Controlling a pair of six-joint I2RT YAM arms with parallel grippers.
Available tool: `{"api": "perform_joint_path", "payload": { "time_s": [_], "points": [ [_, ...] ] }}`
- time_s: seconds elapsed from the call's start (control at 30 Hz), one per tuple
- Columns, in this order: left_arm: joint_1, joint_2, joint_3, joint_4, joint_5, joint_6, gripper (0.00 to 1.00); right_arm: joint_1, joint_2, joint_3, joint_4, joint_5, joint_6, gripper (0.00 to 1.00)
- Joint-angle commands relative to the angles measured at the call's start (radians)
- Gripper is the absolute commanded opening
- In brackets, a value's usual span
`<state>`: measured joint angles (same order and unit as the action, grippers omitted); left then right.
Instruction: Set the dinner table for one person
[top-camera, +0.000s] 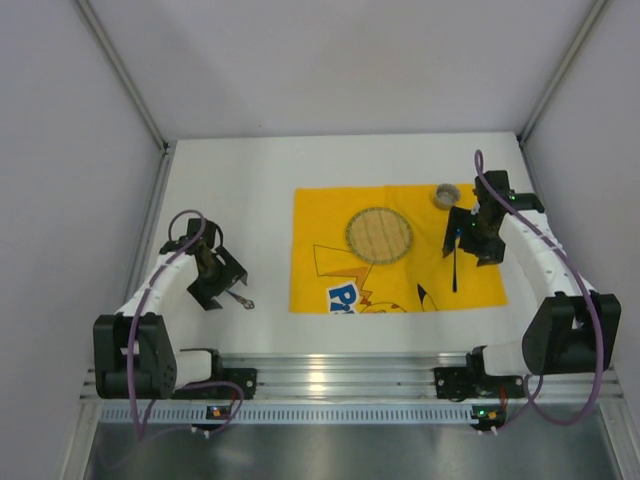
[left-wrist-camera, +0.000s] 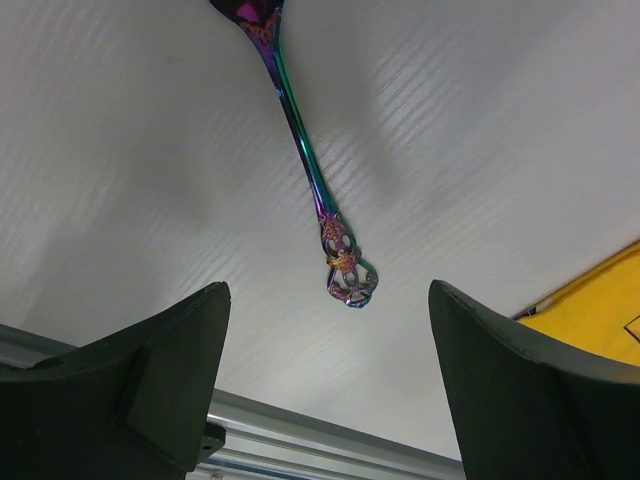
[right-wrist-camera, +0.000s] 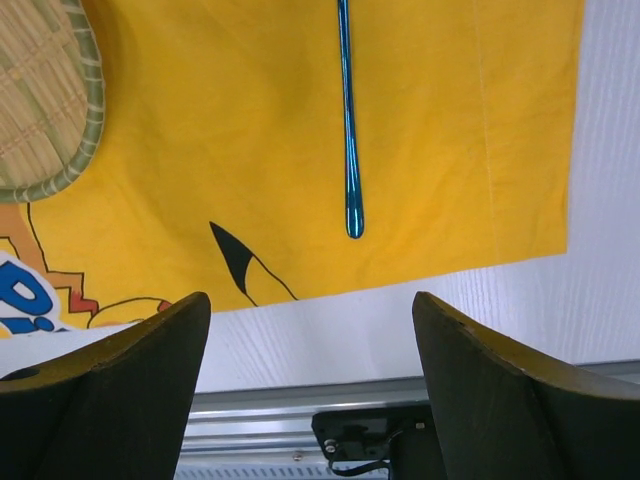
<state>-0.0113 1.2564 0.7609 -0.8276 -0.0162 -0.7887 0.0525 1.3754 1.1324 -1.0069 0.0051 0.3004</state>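
The dinner table (top-camera: 250, 180) is the big white top under everything, and both arms reach out over it from the near edge. A yellow mat (top-camera: 330, 215) lies on it, a bit to the right. It marks the spot where one person eats. A round woven mat (top-camera: 379, 236) sits in the middle of the yellow one, I think for a plate or bowl. A small cup (top-camera: 446, 195) stands at the far right corner, where a drink goes.

A thin blue piece (right-wrist-camera: 348, 150) lies on the yellow mat, right of the round mat, pointing near to far like cutlery beside a plate. The right gripper (top-camera: 468, 235) is above it with its fingers wide apart, holding nothing.

A shiny rainbow piece (left-wrist-camera: 310, 170) lies on the bare table, left of the yellow mat. I cannot tell if it is a spoon or a fork. It looks not yet put in its place. The left gripper (top-camera: 215, 272) hangs over its fancy handle end, fingers apart on each side, so it could close on it.
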Motion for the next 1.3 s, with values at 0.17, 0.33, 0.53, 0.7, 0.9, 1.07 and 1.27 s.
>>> {"api": "perform_joint_path", "payload": {
  "time_s": [0.17,0.33,0.53,0.7,0.9,1.07,1.27],
  "points": [
    [0.031,0.072,-0.025,0.179,-0.040,0.002,0.85,0.007,-0.084,-0.060,-0.004,-0.071,0.009,0.82],
    [0.056,0.156,-0.026,0.200,-0.091,0.042,0.79,0.015,-0.090,-0.066,0.005,-0.099,0.006,0.82],
    [0.089,0.195,-0.031,0.237,-0.103,0.084,0.57,0.017,-0.093,-0.071,0.013,-0.111,0.002,0.82],
    [0.097,0.254,-0.014,0.263,-0.100,0.115,0.22,0.018,-0.090,-0.080,0.019,-0.119,0.003,0.82],
    [0.100,0.302,0.061,0.236,-0.071,0.152,0.00,0.020,-0.087,-0.069,0.019,-0.117,0.003,0.82],
    [0.067,0.212,0.185,0.205,-0.044,0.213,0.00,0.020,-0.096,-0.062,0.019,-0.120,0.016,0.82],
    [-0.148,0.268,0.402,0.229,0.093,0.282,0.00,0.040,-0.085,-0.039,0.024,-0.129,0.022,0.88]
  ]
}}
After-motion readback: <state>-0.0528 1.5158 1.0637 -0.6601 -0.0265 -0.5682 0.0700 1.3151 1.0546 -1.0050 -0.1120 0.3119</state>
